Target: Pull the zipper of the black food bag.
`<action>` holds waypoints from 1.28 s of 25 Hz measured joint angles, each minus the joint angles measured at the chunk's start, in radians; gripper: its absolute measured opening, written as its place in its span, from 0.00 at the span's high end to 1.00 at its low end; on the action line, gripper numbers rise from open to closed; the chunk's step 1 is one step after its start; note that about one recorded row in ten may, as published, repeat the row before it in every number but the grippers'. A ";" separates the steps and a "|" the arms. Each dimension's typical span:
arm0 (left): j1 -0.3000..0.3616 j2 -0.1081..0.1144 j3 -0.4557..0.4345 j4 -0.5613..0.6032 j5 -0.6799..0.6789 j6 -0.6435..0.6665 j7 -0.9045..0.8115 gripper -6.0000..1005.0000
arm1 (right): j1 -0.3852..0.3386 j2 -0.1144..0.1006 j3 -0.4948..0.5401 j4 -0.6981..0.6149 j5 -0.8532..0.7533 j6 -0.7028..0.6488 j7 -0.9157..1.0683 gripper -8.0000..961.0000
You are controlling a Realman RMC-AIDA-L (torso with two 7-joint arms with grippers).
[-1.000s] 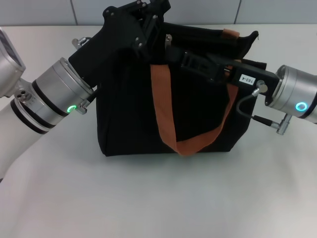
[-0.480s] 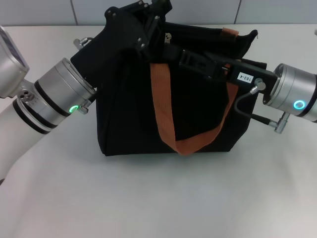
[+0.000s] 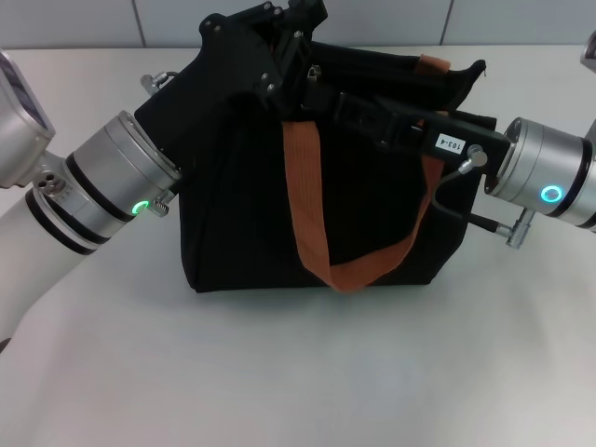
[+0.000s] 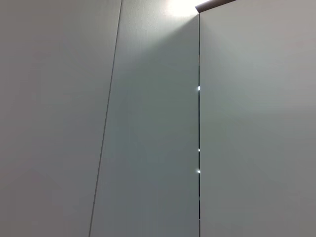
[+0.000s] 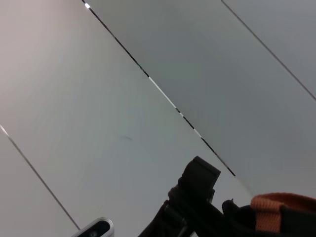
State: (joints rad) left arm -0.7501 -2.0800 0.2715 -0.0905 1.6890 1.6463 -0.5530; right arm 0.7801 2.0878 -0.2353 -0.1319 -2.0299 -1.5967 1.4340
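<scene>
since earlier, right gripper (image 3: 321, 93) has slid leftward along the bag (image 3: 242, 205) top, apparently closing on the zipper; left gripper (image 3: 284, 33) braces the bag's left end; cannot tell either grip.

Head view looks down, near, on black food bag (image 3: 317, 196); both wrist views face wall panels (image 4: 148, 128).

The left pincer (image 3: 296, 28) and right pincer (image 3: 321, 91) meet at the top edge of the black food bag (image 3: 242, 214), black against black, so their fingers cannot be made out, but the zipper's metal pull shows among them. The left wrist view shows only pale wall panels. The right wrist view catches just a corner of the bag and an orange strap (image 5: 281, 203), cut off by the picture's edge.
</scene>
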 joint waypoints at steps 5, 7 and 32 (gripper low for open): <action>0.000 0.000 0.000 0.000 0.000 0.002 0.000 0.96 | -0.007 0.000 -0.001 -0.003 0.001 -0.001 -0.004 0.90; 0.000 0.000 0.000 0.000 0.000 0.002 0.000 0.96 | -0.011 0.000 -0.001 -0.004 0.001 -0.002 -0.005 0.94; 0.026 0.000 -0.008 0.011 -0.008 0.018 -0.001 0.96 | -0.112 -0.006 0.016 -0.069 0.069 -0.009 0.002 0.99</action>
State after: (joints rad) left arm -0.7241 -2.0801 0.2638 -0.0797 1.6813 1.6647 -0.5538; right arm 0.6677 2.0815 -0.2193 -0.2007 -1.9604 -1.6059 1.4356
